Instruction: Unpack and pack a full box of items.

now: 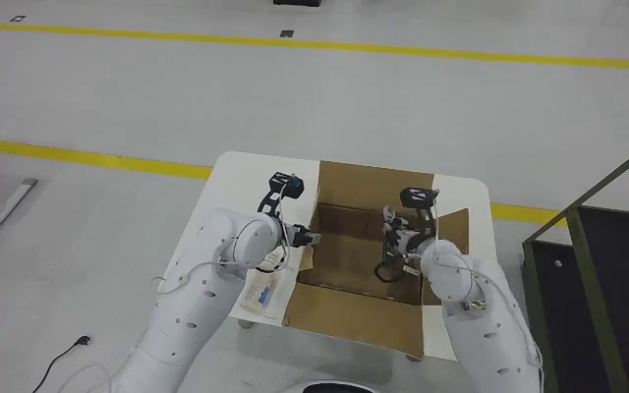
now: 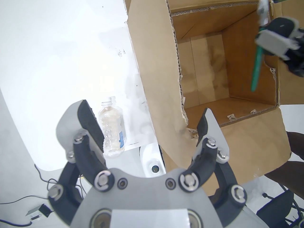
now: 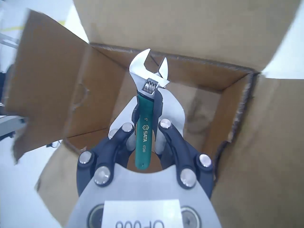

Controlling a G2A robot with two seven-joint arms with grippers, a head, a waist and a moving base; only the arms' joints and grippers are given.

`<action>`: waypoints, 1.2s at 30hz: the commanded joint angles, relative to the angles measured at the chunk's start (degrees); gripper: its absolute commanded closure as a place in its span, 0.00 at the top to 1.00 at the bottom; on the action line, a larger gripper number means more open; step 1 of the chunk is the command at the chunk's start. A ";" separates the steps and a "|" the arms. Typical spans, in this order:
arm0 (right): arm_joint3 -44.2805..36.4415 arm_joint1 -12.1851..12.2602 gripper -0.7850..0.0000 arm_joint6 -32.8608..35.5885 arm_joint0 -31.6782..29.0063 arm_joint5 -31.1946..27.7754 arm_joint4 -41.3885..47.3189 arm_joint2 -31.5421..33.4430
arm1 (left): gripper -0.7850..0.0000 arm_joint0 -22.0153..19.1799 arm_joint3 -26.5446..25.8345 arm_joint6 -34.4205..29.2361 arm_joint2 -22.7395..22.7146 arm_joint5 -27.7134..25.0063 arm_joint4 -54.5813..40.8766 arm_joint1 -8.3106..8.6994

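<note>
An open cardboard box [image 1: 354,187] stands on the white table [image 1: 236,177], its flaps spread outward. Above the box's inside, my right gripper [image 3: 148,100] is shut on a green-handled adjustable wrench [image 3: 145,124] with its steel head pointing away from the wrist. That wrench [image 2: 257,65] and the right gripper [image 2: 276,40] also show in the left wrist view, hanging over the bare box floor [image 2: 204,69]. My left gripper [image 2: 144,119] stands open over the box's left wall [image 2: 152,72], holding nothing. A clear plastic bottle [image 2: 111,129] lies on the table beside the box.
The bottle [image 1: 259,291] lies near the table's front left edge. Box flaps [image 1: 359,314] overhang the front of the table. A dark metal frame [image 1: 580,285] stands to the right. Bare table [image 2: 59,48] stretches left of the box.
</note>
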 commanded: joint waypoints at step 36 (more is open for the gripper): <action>-14.30 2.36 0.00 -15.64 -11.31 -6.37 24.42 30.03 | 1.00 1.37 -1.72 0.01 1.30 1.41 0.41 0.00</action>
